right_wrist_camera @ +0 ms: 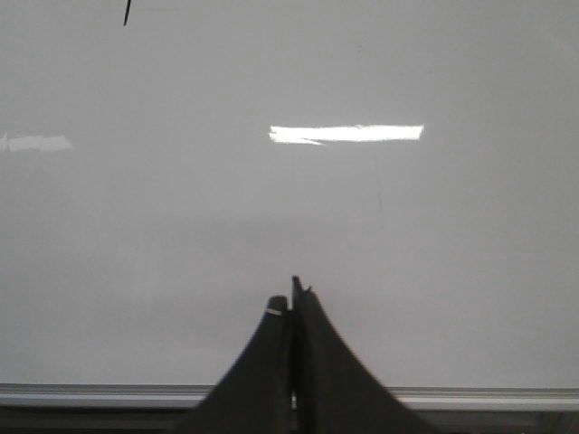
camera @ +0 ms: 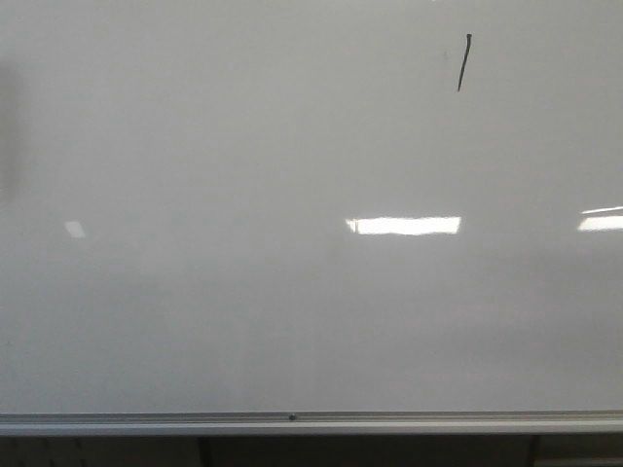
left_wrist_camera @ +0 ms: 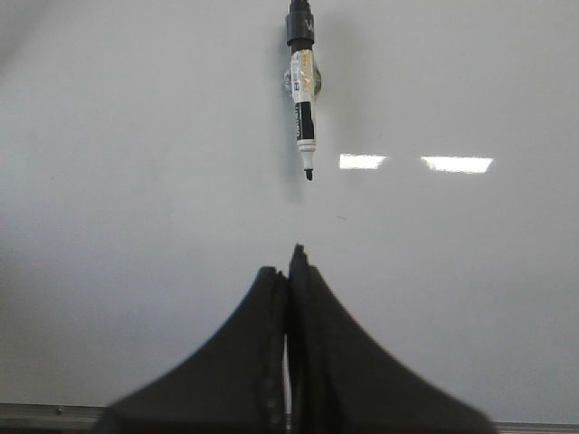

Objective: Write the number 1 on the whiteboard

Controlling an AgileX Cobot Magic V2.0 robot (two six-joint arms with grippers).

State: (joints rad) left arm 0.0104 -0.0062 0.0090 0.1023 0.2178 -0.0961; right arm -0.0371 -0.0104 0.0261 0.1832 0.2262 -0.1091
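Observation:
The whiteboard [camera: 243, 311] fills the front view. The number 1 [camera: 464, 62] is a thin slanted black stroke at its upper right; its lower end shows in the right wrist view [right_wrist_camera: 127, 13]. In the left wrist view a marker [left_wrist_camera: 304, 99] hangs against the whiteboard [left_wrist_camera: 136, 181], bare tip pointing towards the fingers. My left gripper [left_wrist_camera: 288, 262] is shut and empty, well short of the marker. My right gripper [right_wrist_camera: 291, 297] is shut and empty before the whiteboard [right_wrist_camera: 452, 253], far from the stroke. Neither gripper shows in the front view.
A silver bottom rail [camera: 311, 422] runs along the board's lower edge, also seen in the right wrist view [right_wrist_camera: 507, 396]. Bright rectangular light reflections [camera: 404, 226] lie on the board. A dark shadow [camera: 8, 126] sits at the left edge.

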